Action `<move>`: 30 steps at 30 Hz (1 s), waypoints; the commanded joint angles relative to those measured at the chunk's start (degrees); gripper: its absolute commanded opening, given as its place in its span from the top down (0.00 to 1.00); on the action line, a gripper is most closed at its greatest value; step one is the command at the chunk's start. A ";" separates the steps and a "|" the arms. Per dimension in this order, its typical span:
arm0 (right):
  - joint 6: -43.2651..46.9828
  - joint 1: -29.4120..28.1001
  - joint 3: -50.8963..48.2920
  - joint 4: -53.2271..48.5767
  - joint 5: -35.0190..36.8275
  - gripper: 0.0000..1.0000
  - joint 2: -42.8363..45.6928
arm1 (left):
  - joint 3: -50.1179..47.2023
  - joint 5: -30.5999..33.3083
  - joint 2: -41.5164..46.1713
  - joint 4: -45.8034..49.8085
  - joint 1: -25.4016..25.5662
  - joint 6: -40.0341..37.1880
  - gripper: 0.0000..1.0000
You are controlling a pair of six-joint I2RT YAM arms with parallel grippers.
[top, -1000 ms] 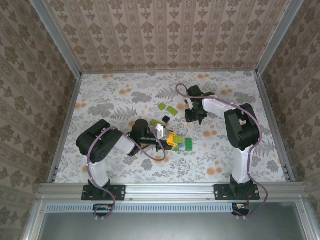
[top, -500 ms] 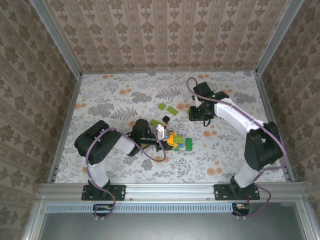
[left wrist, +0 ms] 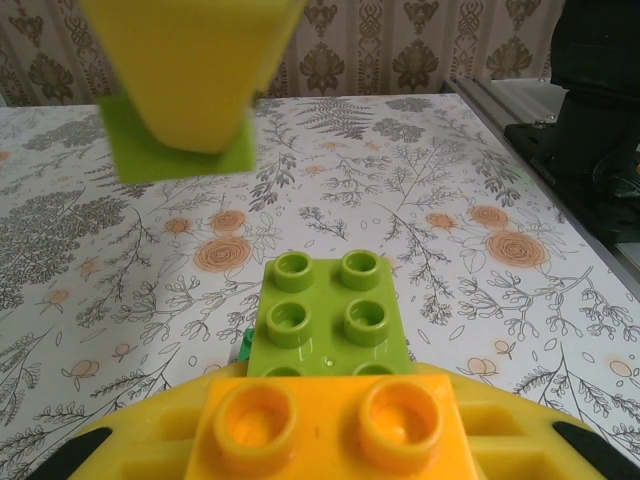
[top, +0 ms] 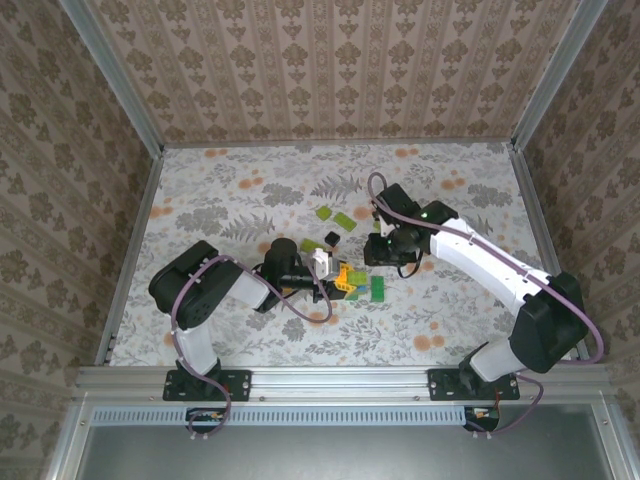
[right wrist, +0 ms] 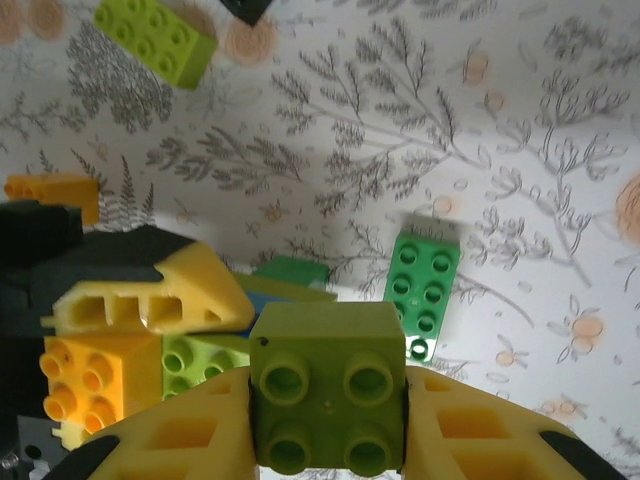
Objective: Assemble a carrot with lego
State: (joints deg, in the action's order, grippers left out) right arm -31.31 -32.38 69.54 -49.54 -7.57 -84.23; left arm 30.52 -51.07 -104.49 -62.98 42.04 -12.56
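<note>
My left gripper [top: 335, 277] lies low near the table's middle, shut on the carrot. The carrot is an orange brick [left wrist: 330, 420] joined to a lime-green brick [left wrist: 325, 315], and one yellow finger [left wrist: 190, 60] sits above it. My right gripper [top: 385, 252] hovers just right of it, shut on a lime-green 2x2 lego brick [right wrist: 327, 385] with its studs facing the camera. In the right wrist view the carrot's orange brick [right wrist: 80, 390] and lime brick [right wrist: 195, 365] lie just left of the held brick, apart from it.
A dark green 2x4 brick [right wrist: 425, 290] lies flat under the right gripper. Loose lime bricks [top: 323, 213] and a black brick [top: 328, 238] sit farther back, and another orange brick [right wrist: 50, 190] lies nearby. Patterned walls and metal rails surround the table.
The right arm has swung from the back right toward the centre, bringing its lime brick close to the left gripper. The left arm has stayed put.
</note>
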 commanded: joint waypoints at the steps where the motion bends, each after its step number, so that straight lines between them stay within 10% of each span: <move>1: -4.55 -0.96 -2.20 -1.18 -0.74 0.78 2.50 | -0.77 1.87 0.91 2.06 0.40 -1.96 0.82; 30: -9.10 -7.73 -2.78 -0.73 4.08 0.78 1.26 | -0.95 2.43 0.69 1.81 0.49 -1.95 0.81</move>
State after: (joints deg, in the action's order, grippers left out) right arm -38.70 -39.38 67.29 -49.52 -5.82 -82.98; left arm 30.41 -50.06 -104.49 -63.40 42.35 -12.73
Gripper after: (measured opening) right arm 0.322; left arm 0.350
